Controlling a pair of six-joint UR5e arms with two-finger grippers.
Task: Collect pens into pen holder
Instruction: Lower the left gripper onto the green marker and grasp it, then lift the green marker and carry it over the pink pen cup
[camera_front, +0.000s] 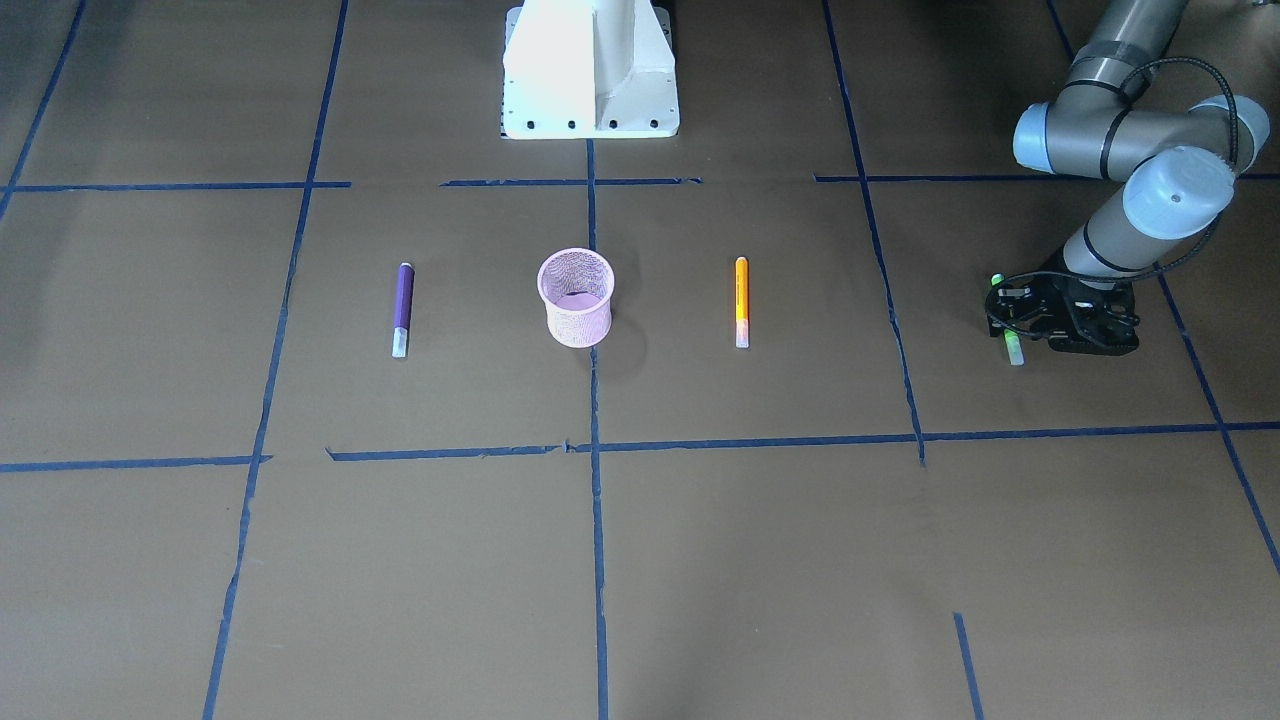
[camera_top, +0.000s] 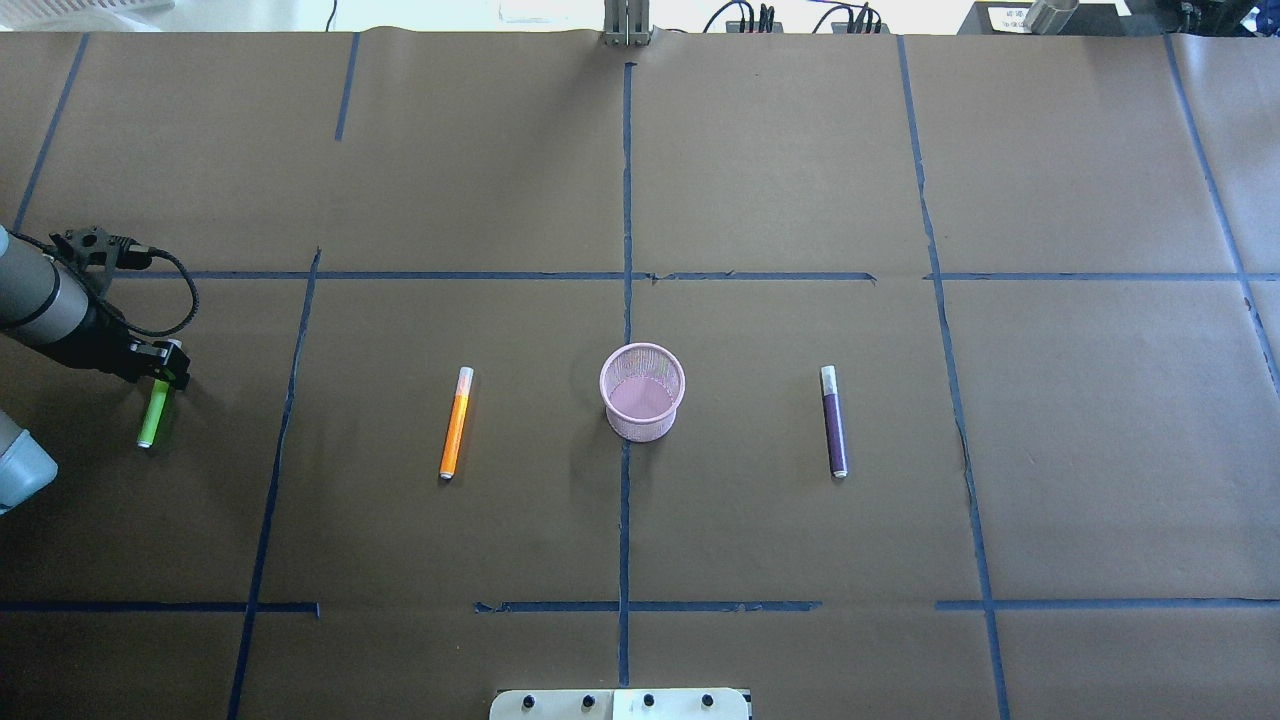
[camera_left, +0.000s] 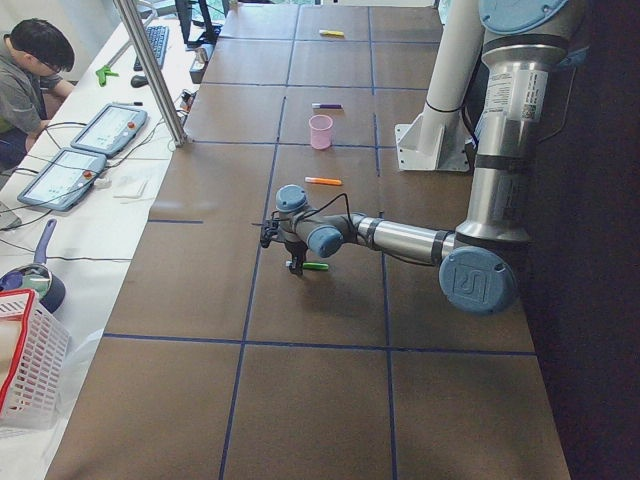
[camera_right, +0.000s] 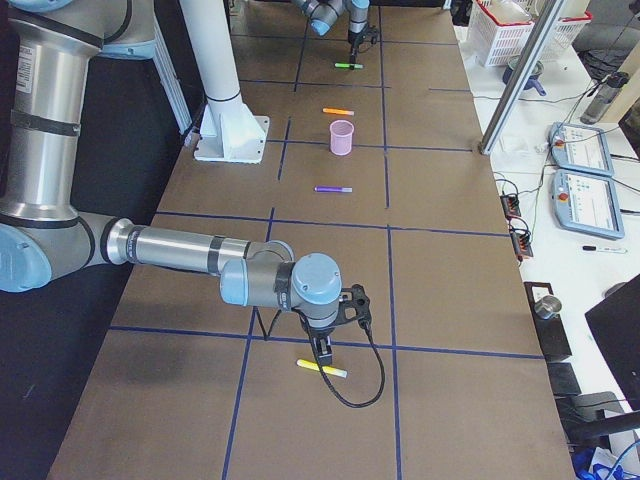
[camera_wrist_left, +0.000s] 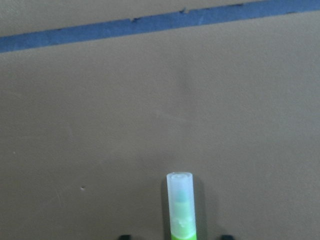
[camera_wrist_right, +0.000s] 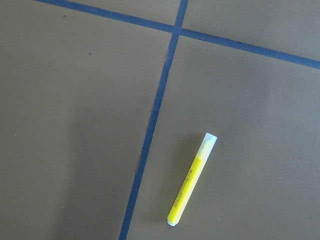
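Left gripper (camera_top: 166, 376) sits down at table level with its jaws about half open, straddling the green pen (camera_top: 152, 415). The wrist view shows a clear gap on both sides, so it has no grip on it, and the pale cap pokes out past the fingertips. That pen lies flat, well off to the robot's left of the pink pen holder (camera_top: 640, 425). The orange pen (camera_top: 455, 425) and purple pen (camera_top: 834, 425) lie flat on either side of the holder. Right gripper (camera_right: 322, 348) hangs above the yellow pen (camera_wrist_right: 192, 180); can't tell how its jaws stand.
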